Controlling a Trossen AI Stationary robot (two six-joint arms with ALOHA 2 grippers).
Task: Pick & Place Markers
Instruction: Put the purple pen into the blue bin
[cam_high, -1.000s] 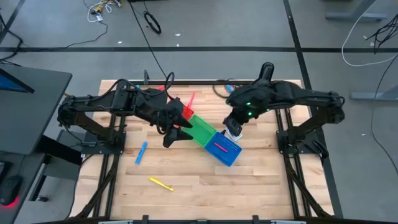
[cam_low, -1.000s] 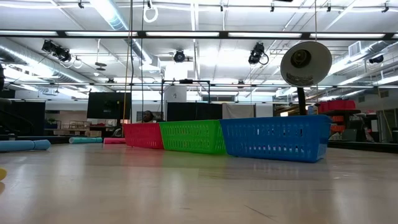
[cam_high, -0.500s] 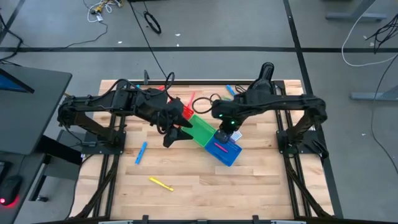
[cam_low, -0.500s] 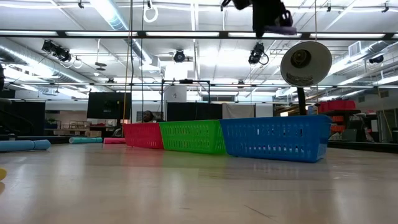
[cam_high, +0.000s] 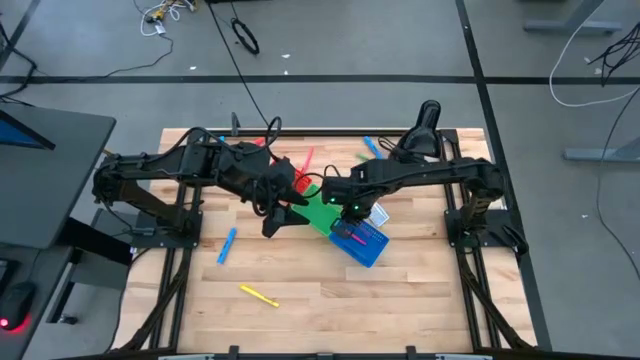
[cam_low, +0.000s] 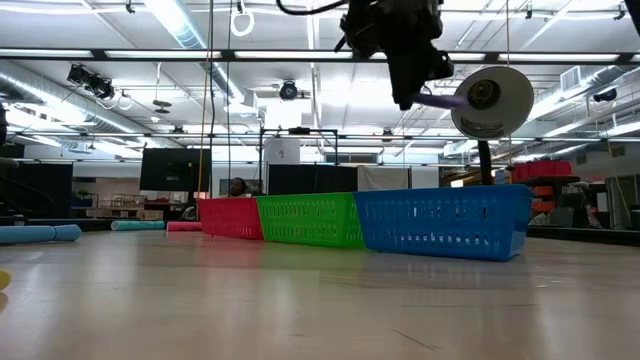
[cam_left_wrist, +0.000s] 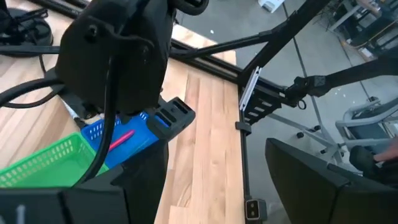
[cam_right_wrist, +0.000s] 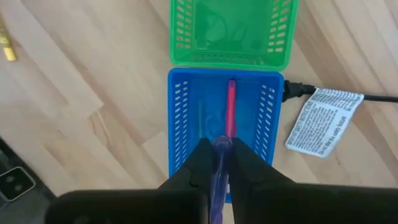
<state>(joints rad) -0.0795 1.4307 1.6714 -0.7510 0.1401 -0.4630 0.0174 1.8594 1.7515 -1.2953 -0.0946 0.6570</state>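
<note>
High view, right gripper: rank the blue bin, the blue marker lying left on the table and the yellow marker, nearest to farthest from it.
Measured from the right gripper, shut on a purple marker:
1. Blue bin, directly beneath it.
2. Blue marker, on the wood left of the bins.
3. Yellow marker, nearer the table's front edge, farthest.

Overhead camera looks straight down, low camera level across; both share the blue bin (cam_high: 362, 240) (wrist cameras closer).
</note>
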